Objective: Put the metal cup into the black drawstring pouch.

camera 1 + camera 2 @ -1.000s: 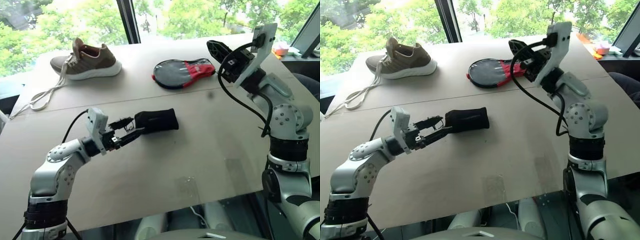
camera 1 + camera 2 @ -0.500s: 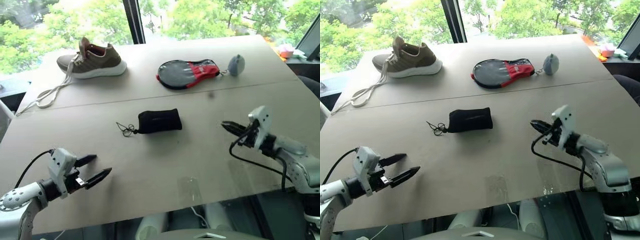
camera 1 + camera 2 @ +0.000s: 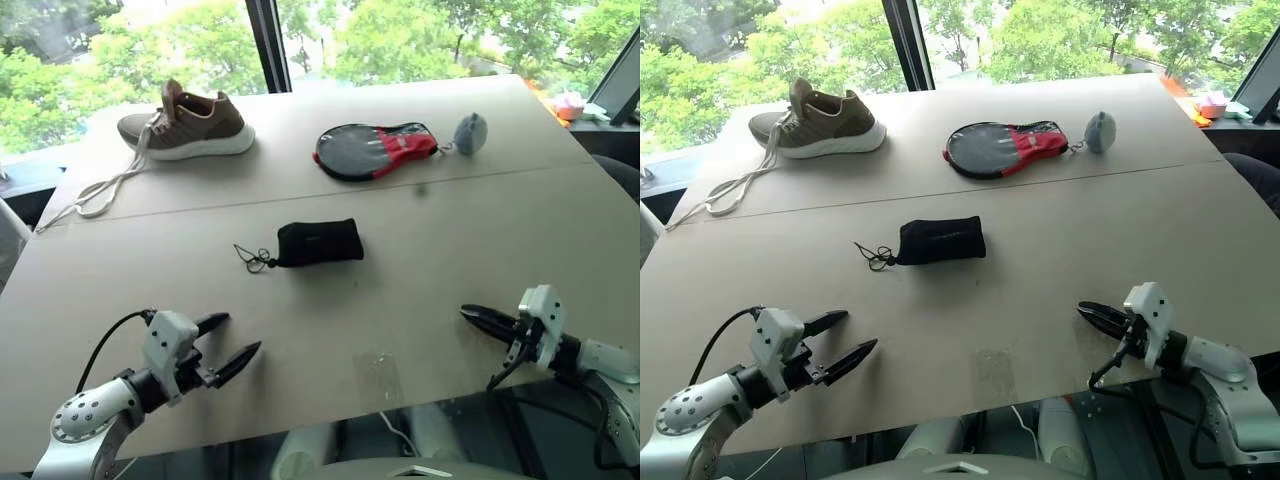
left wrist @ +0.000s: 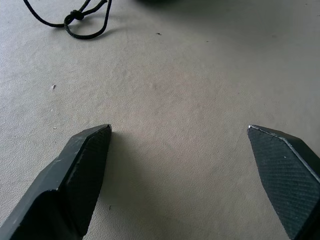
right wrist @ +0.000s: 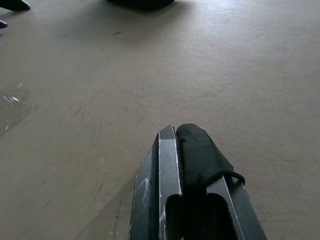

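- My left gripper (image 3: 230,338) hovers low over the table's (image 3: 420,250) near left edge, fingers spread wide, nothing between them.
- The black drawstring pouch (image 3: 318,242) lies mid-table, its cord (image 3: 252,258) trailing left; the metal cup I cannot see.
- My right gripper (image 3: 472,315), near right edge, is pressed closed and empty.

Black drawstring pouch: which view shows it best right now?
The left eye view: the black drawstring pouch lies whole and unblocked mid-table. The right eye view matches. The left wrist view catches its cord; the right wrist view, a dark edge.
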Controlling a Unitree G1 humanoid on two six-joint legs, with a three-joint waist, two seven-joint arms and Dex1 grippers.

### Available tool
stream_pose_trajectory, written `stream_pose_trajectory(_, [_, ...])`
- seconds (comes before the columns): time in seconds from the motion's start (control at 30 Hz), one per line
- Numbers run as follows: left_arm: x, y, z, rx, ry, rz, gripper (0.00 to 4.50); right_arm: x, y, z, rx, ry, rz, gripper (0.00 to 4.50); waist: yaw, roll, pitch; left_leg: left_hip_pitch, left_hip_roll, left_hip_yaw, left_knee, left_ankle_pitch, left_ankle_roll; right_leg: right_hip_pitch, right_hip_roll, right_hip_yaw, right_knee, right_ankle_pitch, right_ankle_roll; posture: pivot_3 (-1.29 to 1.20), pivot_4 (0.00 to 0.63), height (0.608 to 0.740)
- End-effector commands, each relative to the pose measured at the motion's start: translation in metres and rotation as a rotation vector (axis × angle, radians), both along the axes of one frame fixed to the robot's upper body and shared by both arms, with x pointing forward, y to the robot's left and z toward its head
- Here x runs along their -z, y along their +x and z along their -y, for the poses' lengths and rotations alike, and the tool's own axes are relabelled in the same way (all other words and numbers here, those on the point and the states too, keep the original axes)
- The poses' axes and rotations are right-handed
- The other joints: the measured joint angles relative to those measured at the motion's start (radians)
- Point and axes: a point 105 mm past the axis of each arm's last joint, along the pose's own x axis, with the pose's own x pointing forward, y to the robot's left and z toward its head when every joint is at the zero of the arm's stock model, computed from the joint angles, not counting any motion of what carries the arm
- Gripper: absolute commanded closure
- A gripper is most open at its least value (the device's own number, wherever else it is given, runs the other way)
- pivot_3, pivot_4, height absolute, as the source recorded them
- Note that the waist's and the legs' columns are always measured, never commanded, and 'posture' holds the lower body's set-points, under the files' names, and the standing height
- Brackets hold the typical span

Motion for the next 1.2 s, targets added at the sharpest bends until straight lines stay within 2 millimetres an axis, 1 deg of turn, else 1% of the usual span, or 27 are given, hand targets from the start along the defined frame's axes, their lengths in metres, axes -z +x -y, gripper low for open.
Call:
stream_pose_trajectory(0.03, [-0.021, 0.011, 0.008, 0.041, -0.003, 0.099, 0.03, -0.016, 0.009, 0.001, 0.007, 0.010, 0.077, 4.50, 0.003, 0.000, 0.000, 0.000, 0.000, 0.000, 0.000, 0.000, 0.000, 0.000, 0.000, 0.000, 0.000, 0.000, 0.000, 0.00, 0.150, 0.740])
stream_pose_trajectory(0.1, [-0.031, 0.020, 0.006, 0.014, -0.018, 0.147, 0.03, -0.017, 0.012, -0.003, -0.002, 0.009, 0.086, 4.50, 0.005, 0.000, 0.000, 0.000, 0.000, -0.001, 0.000, 0.000, 0.000, 0.000, 0.000, -0.001, 0.000, 0.000, 0.000, 0.00, 0.150, 0.740])
stream_pose_trajectory(0.17, [-0.039, 0.031, -0.001, -0.038, -0.031, 0.166, 0.03, -0.019, 0.015, -0.008, -0.014, 0.010, 0.096, 4.50, 0.010, 0.000, 0.000, 0.000, 0.000, -0.001, 0.000, 0.000, 0.000, 0.000, 0.000, -0.001, 0.000, 0.000, 0.000, 0.00, 0.150, 0.740])
stream_pose_trajectory(0.27, [-0.051, 0.044, -0.011, -0.013, -0.014, 0.209, 0.03, -0.022, 0.023, -0.017, -0.023, 0.019, 0.115, 4.50, 0.012, 0.000, 0.000, 0.000, 0.000, -0.001, 0.000, 0.001, -0.001, 0.000, 0.000, -0.001, 0.000, 0.000, 0.000, 0.00, 0.150, 0.740])
stream_pose_trajectory(0.33, [-0.059, 0.066, -0.019, 0.005, 0.117, 0.308, 0.03, -0.023, 0.027, -0.023, -0.029, 0.027, 0.123, 4.50, 0.015, 0.000, 0.000, 0.000, 0.000, -0.001, 0.000, 0.002, -0.004, 0.000, 0.001, -0.001, 0.000, 0.000, 0.000, 0.00, 0.150, 0.740])
stream_pose_trajectory(0.4, [-0.064, 0.082, -0.023, 0.004, 0.184, 0.367, 0.03, -0.022, 0.029, -0.025, -0.036, 0.027, 0.127, 4.50, 0.019, 0.000, 0.000, 0.000, 0.000, -0.002, 0.000, 0.002, -0.004, 0.000, 0.001, -0.003, 0.000, 0.000, 0.000, 0.00, 0.150, 0.740])
stream_pose_trajectory(0.47, [-0.064, 0.101, -0.020, 0.051, 0.312, 0.441, 0.03, -0.023, 0.030, -0.027, -0.035, 0.029, 0.134, 4.50, 0.021, 0.000, 0.000, -0.001, -0.001, -0.003, 0.001, 0.002, -0.004, 0.000, 0.000, -0.004, 0.000, 0.000, 0.000, 0.00, 0.150, 0.740])
stream_pose_trajectory(0.5, [-0.061, 0.107, -0.017, 0.075, 0.337, 0.452, 0.03, -0.023, 0.031, -0.028, -0.032, 0.030, 0.138, 4.50, 0.021, 0.000, 0.000, -0.001, -0.001, -0.003, 0.000, 0.002, -0.004, 0.000, 0.000, -0.004, -0.001, 0.000, 0.000, 0.00, 0.150, 0.740])
stream_pose_trajectory(0.57, [-0.056, 0.116, -0.013, 0.099, 0.319, 0.453, 0.03, -0.024, 0.032, -0.028, -0.025, 0.030, 0.144, 4.50, 0.018, 0.000, 0.000, -0.002, -0.002, -0.002, 0.000, 0.003, -0.004, -0.001, 0.000, -0.004, -0.001, 0.000, 0.000, 0.00, 0.150, 0.740])
stream_pose_trajectory(0.67, [-0.044, 0.120, 0.001, 0.189, 0.253, 0.388, 0.03, -0.024, 0.031, -0.028, -0.010, 0.025, 0.154, 4.50, 0.011, 0.000, 0.000, -0.003, -0.002, -0.001, 0.001, 0.003, -0.004, -0.002, 0.000, -0.004, -0.001, 0.000, 0.000, 0.00, 0.150, 0.740])
stream_pose_trajectory(0.83, [-0.046, 0.138, 0.007, 0.185, 0.210, 0.374, 0.03, -0.024, 0.028, -0.026, 0.019, 0.027, 0.158, 4.50, 0.008, -0.001, 0.000, -0.003, -0.001, -0.002, 0.001, 0.003, -0.004, -0.002, 0.001, -0.004, 0.001, 0.000, 0.000, 0.00, 0.150, 0.740])
stream_pose_trajectory(0.9, [-0.046, 0.142, 0.008, 0.187, 0.201, 0.368, 0.03, -0.023, 0.026, -0.027, 0.023, 0.028, 0.159, 4.50, 0.008, -0.001, 0.000, -0.002, -0.001, -0.002, 0.001, 0.003, -0.004, -0.002, 0.001, -0.004, 0.002, 0.000, 0.000, 0.00, 0.150, 0.740])
stream_pose_trajectory(0.97, [-0.048, 0.145, 0.010, 0.193, 0.173, 0.358, 0.53, -0.024, 0.025, -0.028, 0.026, 0.031, 0.163, 4.50, 0.008, -0.001, 0.000, -0.002, -0.001, -0.001, 0.001, 0.003, -0.004, -0.002, 0.001, -0.004, 0.002, 0.000, 0.000, 0.00, 0.150, 0.740])
stream_pose_trajectory(1.0, [-0.048, 0.146, 0.010, 0.195, 0.167, 0.350, 0.83, -0.025, 0.025, -0.029, 0.027, 0.032, 0.165, 4.50, 0.008, -0.001, 0.000, -0.002, -0.001, -0.001, 0.002, 0.003, -0.004, -0.002, 0.001, -0.004, 0.002, 0.000, 0.000, 0.00, 0.150, 0.740])
stream_pose_trajectory(1.03, [-0.047, 0.146, 0.009, 0.200, 0.165, 0.335, 1.21, -0.025, 0.025, -0.029, 0.028, 0.032, 0.168, 4.50, 0.006, -0.001, 0.000, -0.002, -0.001, -0.001, 0.002, 0.003, -0.004, -0.002, 0.001, -0.004, 0.002, 0.000, 0.000, 0.00, 0.150, 0.740])
stream_pose_trajectory(1.2, [-0.042, 0.143, 0.011, 0.237, 0.159, 0.282, 3.63, -0.032, 0.027, -0.034, 0.022, 0.033, 0.192, 4.50, -0.001, -0.001, 0.000, -0.003, -0.001, -0.001, 0.002, 0.003, -0.004, -0.002, 0.001, -0.004, 0.001, 0.000, 0.000, 0.00, 0.150, 0.740])
